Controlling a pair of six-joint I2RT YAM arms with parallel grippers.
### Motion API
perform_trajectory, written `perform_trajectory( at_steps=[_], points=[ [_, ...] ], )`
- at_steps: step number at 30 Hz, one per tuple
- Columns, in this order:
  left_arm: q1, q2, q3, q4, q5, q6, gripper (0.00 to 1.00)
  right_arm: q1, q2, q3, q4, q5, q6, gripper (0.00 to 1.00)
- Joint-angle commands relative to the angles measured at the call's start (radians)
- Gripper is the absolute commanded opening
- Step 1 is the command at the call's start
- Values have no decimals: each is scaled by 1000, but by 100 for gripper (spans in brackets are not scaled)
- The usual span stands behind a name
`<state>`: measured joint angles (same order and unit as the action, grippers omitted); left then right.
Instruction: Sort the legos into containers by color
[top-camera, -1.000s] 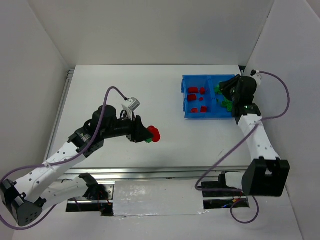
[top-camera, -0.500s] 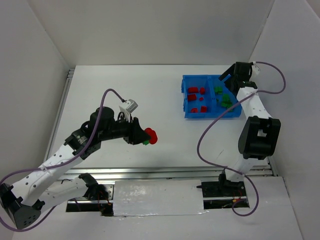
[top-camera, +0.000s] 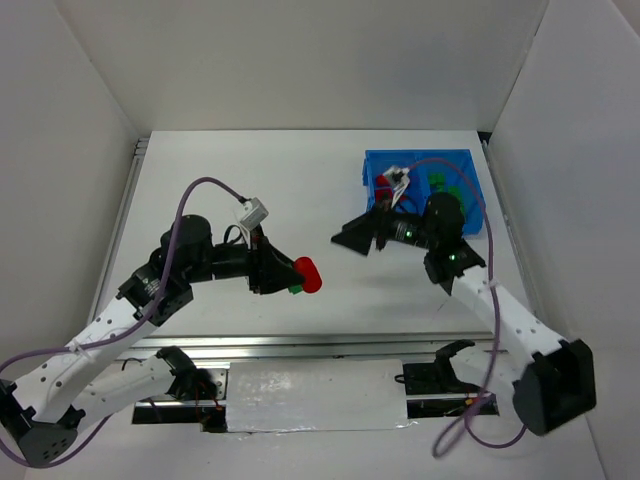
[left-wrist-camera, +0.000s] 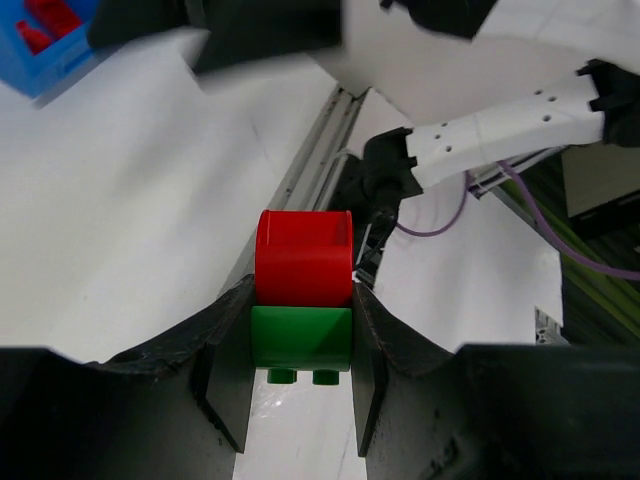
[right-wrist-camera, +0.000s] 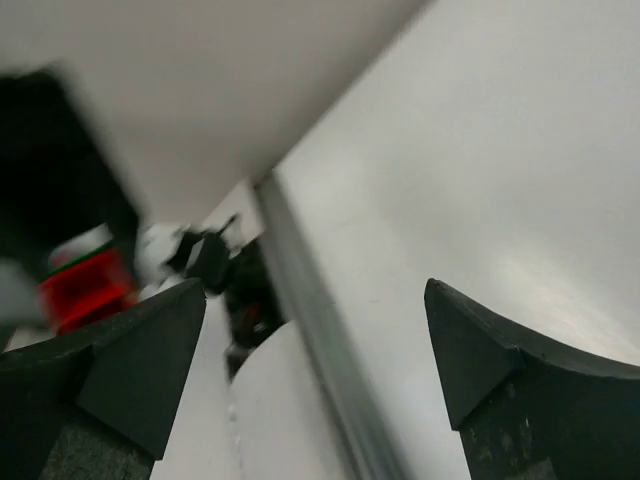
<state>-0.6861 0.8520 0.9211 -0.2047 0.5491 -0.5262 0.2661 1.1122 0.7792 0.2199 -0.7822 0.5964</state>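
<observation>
Relative to half a second earlier, the right arm has left its folded stance at the far right corner of the blue bin (top-camera: 478, 200) and now reaches leftward across it. The right gripper (top-camera: 350, 238) hangs above the table (top-camera: 220, 180) just off the bin's near-left corner, aimed at the left arm. The left arm has hardly shifted. It extends high from the near-left, elbow bent, forearm pointing right, with the left gripper (top-camera: 285, 275) over the table's middle, well apart from the bin. That gripper (left-wrist-camera: 302, 300) is clamped on a lego stack (left-wrist-camera: 302, 300): a green lego (left-wrist-camera: 300, 338) pinched between the fingers, studs toward the camera, and a round-topped red lego (left-wrist-camera: 303, 258) seated on it and projecting past the fingertips. The right gripper (right-wrist-camera: 300, 330) is spread wide and holds nothing; its wrist view shows the stack as a red blur. Red legos (top-camera: 384, 186) lie in the bin's left compartment, partly hidden by the arm, and green legos (top-camera: 440, 182) in the right.
</observation>
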Motion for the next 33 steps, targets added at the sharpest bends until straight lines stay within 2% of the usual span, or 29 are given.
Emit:
perform_trajectory(
  at_steps=[1, 6, 10, 17, 20, 21, 26, 27, 28, 29, 30, 31, 32, 33],
  points=[
    [-1, -22, -1, 102, 118, 3, 0, 198, -181, -76, 269, -135, -27, 97],
    [-3, -28, -27, 165, 167, -21, 0, 337, -206, -144, 418, -104, 89, 91],
    [-3, -33, -37, 194, 183, -43, 0, 412, -184, -126, 383, -77, 68, 80],
    [-1, -42, -28, 191, 183, -41, 0, 469, -150, -130, 368, -52, 43, 74],
    [-3, -53, -30, 185, 172, -38, 0, 469, -153, -156, 415, -75, 57, 59],
    [-3, -54, -30, 182, 163, -35, 0, 469, -156, -162, 424, -89, 57, 50],
    [-1, -51, -24, 179, 157, -35, 0, 470, -167, -179, 456, -118, 75, 37],
    [-3, -51, -22, 182, 153, -34, 0, 470, -166, -181, 472, -121, 80, 18],
    [-3, -50, -22, 183, 153, -34, 0, 470, -164, -182, 476, -120, 86, 9],
    [-3, -47, -22, 183, 152, -31, 5, 470, -166, -182, 483, -121, 94, 7],
    [-3, -47, -24, 183, 149, -23, 13, 470, -169, -189, 501, -121, 100, 0],
    [-3, -45, -25, 182, 134, -23, 39, 470, -169, -192, 513, -121, 108, 0],
    [-1, -44, -28, 182, 127, -24, 55, 470, -170, -195, 522, -118, 118, 0],
    [-3, -45, -28, 177, 115, -27, 79, 472, -173, -198, 532, -118, 120, 0]
  ],
)
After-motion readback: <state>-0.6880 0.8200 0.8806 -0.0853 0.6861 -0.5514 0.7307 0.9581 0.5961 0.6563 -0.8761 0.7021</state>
